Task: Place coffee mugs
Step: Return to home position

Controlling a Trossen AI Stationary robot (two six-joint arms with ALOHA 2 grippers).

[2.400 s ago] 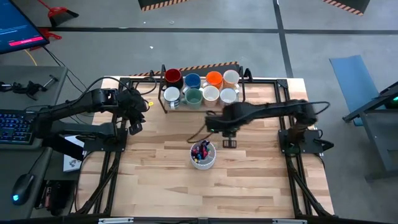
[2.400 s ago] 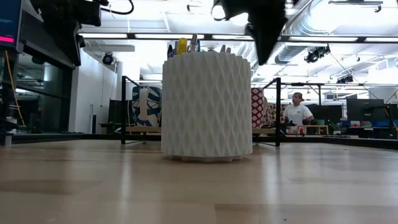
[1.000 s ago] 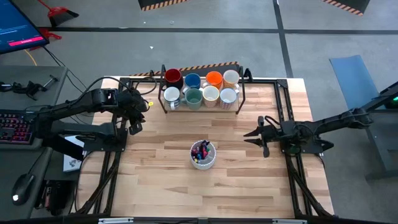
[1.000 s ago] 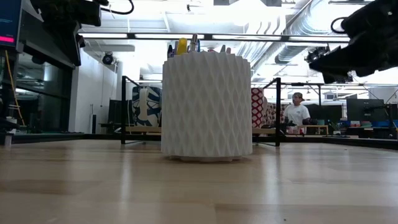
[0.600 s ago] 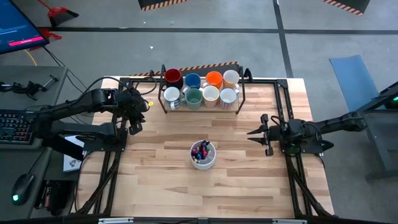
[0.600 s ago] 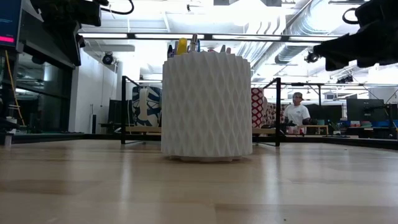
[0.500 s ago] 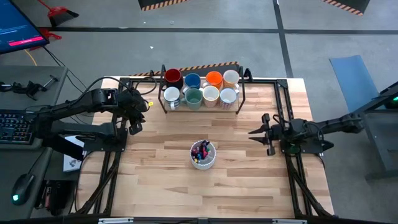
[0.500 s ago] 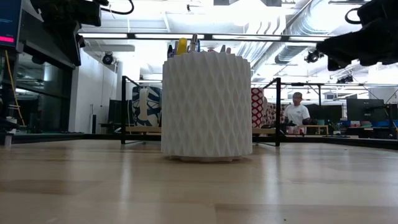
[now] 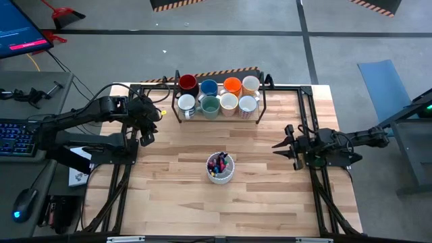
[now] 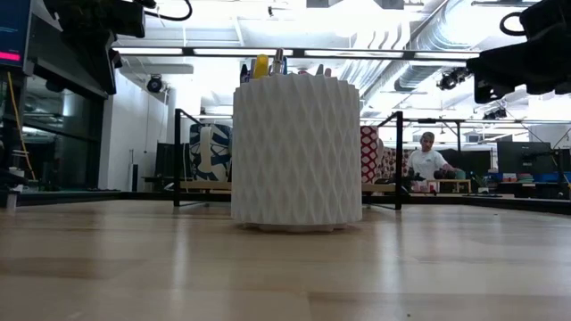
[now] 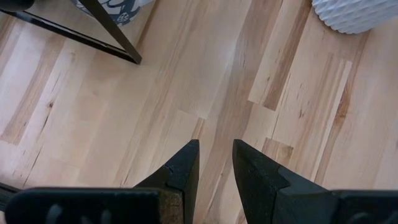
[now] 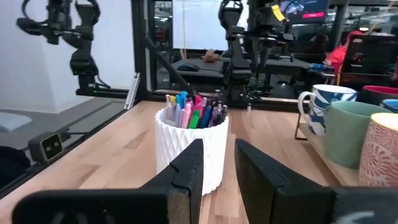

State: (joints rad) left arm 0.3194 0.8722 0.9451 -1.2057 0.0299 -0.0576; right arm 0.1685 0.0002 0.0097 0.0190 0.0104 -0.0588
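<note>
Eight mugs stand in two rows on a black wire rack (image 9: 260, 113) at the table's far middle: dark red (image 9: 187, 83), blue (image 9: 208, 87), orange (image 9: 232, 86) and cream (image 9: 250, 84) behind, white (image 9: 186, 103), green (image 9: 210, 104) and two white ones (image 9: 229, 102) (image 9: 247, 104) in front. My left gripper (image 9: 144, 138) (image 11: 216, 146) hovers left of the rack, narrowly open over bare wood. My right gripper (image 9: 275, 146) (image 12: 217, 146) hangs near the right edge, pointing level toward the table's left, narrowly open and holding nothing.
A white ribbed cup full of pens (image 9: 220, 167) (image 12: 191, 146) (image 10: 296, 152) stands on the table's middle, in front of the rack. The rack's leg (image 11: 112, 31) shows near my left gripper. A keyboard (image 9: 17, 135) lies off the left edge. A person (image 10: 428, 160) sits far behind.
My right gripper has drawn back a little further toward the table's right edge, away from the pen cup and the rack, staying level. The mugs and the pen cup have kept their places.
</note>
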